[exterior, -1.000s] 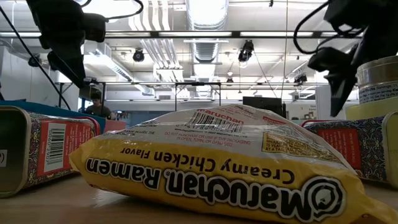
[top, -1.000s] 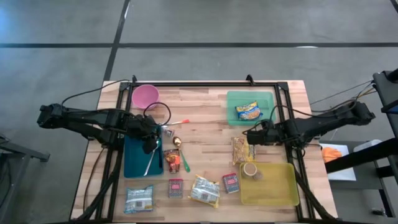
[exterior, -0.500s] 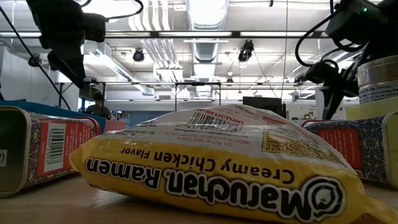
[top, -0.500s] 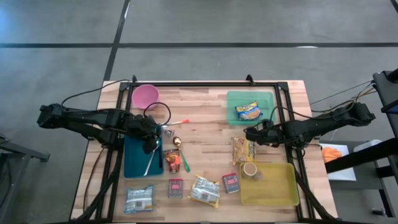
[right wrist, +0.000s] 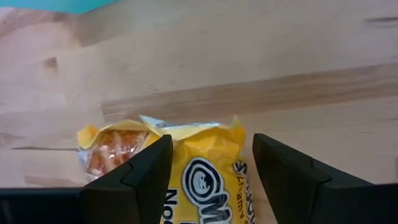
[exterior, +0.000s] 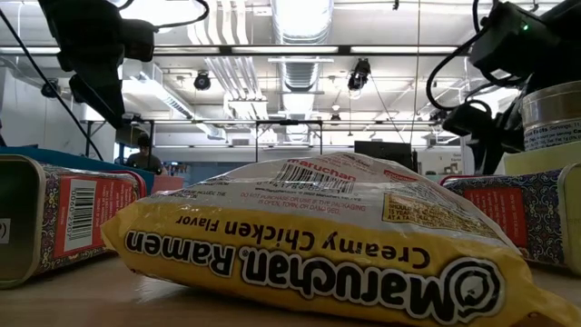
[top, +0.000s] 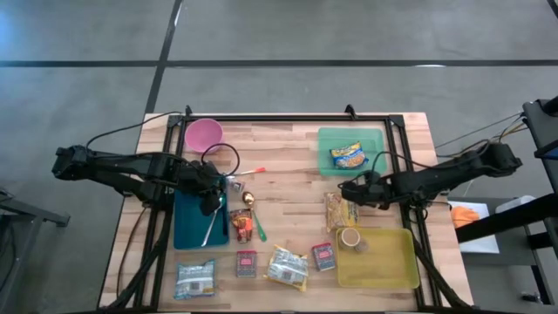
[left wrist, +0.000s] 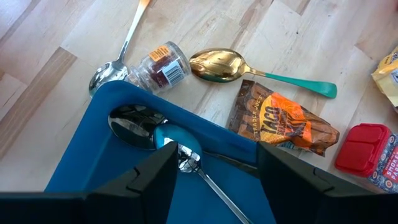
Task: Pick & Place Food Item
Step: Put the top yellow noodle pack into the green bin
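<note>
Facing "Maruchan Ramen" packet (exterior: 318,250)

Trays: three, a blue tray (top: 187,222), a green tray (top: 373,139), a yellow tray (top: 392,262). One pink bowl (top: 204,133). Two small red boxes (top: 246,263) (top: 323,256). Noodle and snack packets: five, one in the green tray (top: 349,156), one mid-table (top: 340,211), one ramen pack (top: 287,267), one grey-blue packet (top: 195,278), one taco packet (left wrist: 283,123). One small jar (left wrist: 158,66). Spoons: four (left wrist: 221,65) (left wrist: 115,59) (left wrist: 134,118) (left wrist: 180,146). One can (top: 350,238).
</note>
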`<action>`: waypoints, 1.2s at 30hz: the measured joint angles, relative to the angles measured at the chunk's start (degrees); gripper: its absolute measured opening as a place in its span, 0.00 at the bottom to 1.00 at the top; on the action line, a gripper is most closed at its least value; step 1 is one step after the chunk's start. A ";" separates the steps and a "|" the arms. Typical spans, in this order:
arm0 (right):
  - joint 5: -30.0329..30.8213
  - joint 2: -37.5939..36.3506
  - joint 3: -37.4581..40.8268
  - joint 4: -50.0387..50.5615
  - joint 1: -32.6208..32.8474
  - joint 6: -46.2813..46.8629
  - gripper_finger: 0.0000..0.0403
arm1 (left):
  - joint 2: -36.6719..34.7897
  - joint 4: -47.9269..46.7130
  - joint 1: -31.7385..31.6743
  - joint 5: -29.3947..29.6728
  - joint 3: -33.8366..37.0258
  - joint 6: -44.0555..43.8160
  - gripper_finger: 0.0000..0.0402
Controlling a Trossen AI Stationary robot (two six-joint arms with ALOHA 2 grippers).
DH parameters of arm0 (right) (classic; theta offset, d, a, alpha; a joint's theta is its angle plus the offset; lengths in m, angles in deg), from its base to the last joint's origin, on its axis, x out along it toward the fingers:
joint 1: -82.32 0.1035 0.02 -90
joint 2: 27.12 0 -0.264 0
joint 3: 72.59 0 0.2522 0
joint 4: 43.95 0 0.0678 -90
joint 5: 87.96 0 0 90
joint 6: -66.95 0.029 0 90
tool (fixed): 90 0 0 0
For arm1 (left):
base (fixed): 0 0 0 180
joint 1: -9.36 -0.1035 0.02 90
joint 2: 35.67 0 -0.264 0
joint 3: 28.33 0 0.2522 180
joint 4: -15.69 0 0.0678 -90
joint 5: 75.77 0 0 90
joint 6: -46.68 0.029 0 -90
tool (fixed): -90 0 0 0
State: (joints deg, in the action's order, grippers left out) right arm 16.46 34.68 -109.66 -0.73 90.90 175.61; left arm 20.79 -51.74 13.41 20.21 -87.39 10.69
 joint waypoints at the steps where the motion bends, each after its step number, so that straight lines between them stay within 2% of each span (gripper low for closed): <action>1: -0.02 0.55 0.00 -0.92 0.00 -0.02 0.54 | -0.02 -0.02 0.00 0.00 0.00 0.00 0.55; 4: 0.00 1.93 0.00 -2.23 0.02 0.37 0.53 | -0.02 -0.01 0.00 0.00 0.00 -0.02 0.55; 7: -0.02 2.90 0.00 -2.82 0.02 0.46 0.47 | 0.00 -0.02 -0.02 0.00 0.00 -0.02 0.55; 16: 0.93 3.15 -0.46 -3.98 0.02 -2.86 0.05 | -0.02 -0.17 -0.02 0.00 0.00 -0.02 0.55; 30: 3.18 1.17 -4.99 -4.33 0.02 -9.96 0.02 | -0.02 -0.22 0.00 0.00 0.00 0.00 0.55; 36: 6.25 -0.63 -9.52 -4.55 0.00 -17.32 0.02 | -0.01 -0.24 -0.02 0.00 0.00 0.00 0.55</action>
State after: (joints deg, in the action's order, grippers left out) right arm 22.70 34.05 -119.19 -5.28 90.90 158.29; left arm 20.78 -51.98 13.39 20.21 -87.39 10.69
